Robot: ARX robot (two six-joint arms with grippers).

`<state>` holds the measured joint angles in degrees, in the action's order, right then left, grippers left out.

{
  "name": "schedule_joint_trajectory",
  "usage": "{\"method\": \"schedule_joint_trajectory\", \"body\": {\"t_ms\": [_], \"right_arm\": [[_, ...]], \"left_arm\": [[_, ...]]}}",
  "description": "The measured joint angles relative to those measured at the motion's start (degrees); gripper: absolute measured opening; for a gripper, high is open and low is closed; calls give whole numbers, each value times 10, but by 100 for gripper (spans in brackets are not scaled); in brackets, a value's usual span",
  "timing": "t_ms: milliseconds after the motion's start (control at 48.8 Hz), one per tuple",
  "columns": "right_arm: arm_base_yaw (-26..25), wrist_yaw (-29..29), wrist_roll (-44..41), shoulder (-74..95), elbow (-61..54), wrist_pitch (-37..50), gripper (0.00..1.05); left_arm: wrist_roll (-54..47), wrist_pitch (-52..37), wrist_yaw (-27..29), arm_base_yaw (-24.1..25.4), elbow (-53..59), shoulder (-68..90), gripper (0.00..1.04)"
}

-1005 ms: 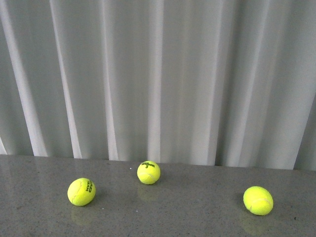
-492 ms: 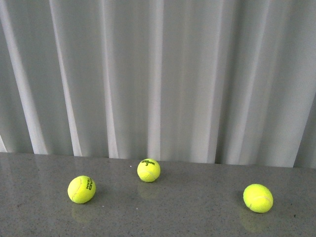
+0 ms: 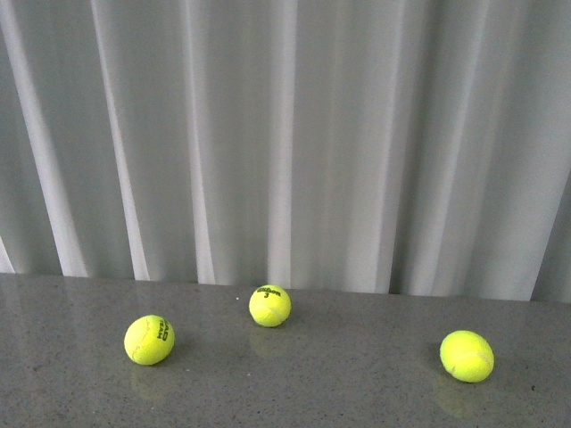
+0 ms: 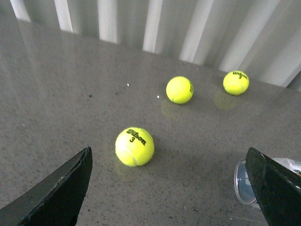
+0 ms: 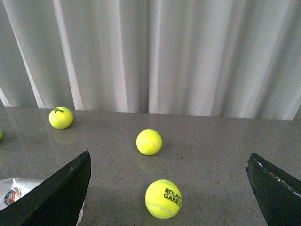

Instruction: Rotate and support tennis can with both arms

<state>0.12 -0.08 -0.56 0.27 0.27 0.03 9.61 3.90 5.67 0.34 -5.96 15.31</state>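
As both pairs of jaws stand wide apart, the left gripper (image 4: 168, 157) frames a Wilson 3 ball (image 4: 134, 147), with the can (image 4: 244, 182) just beside one jaw (only its clear end shows); the right gripper (image 5: 168, 156) frames a Roland Garros ball (image 5: 163, 198).

We look across a grey speckled table (image 3: 339, 392) that runs to a white pleated curtain (image 3: 285, 134), whose folds fill the whole background. Three yellow-green tennis balls lie on the tabletop, well apart from one another. The left tennis ball (image 3: 149, 340) carries dark print on the side turned toward the middle. The middle tennis ball (image 3: 269, 306) sits farthest back, near the foot of the curtain, with a dark script logo across its top. The right tennis ball (image 3: 467, 356) lies nearest to us. Beneath each ball we see a faint yellowish reflection in the glossy surface.
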Motion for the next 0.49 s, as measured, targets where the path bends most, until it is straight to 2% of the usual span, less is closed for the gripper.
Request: {"method": "schedule_joint_trajectory", "body": {"t_ms": [123,185,246,390,492], "right_arm": [[0,0,0,0,0,0,98],[0,0,0,0,0,0,98],[0,0,0,-1,0,0,98],[0,0,0,-1,0,0,98],[0,0,0,-1,0,0,98]], "left_arm": [[20,-141,-95,35,-30,186,98],[18,-207,-163,43,-60,286,98],[18,-254,-200,47,-85,365,98],[9,-286,-320,48,-161,577,98],[8,-296,-371,47,-203,686,98]]}}
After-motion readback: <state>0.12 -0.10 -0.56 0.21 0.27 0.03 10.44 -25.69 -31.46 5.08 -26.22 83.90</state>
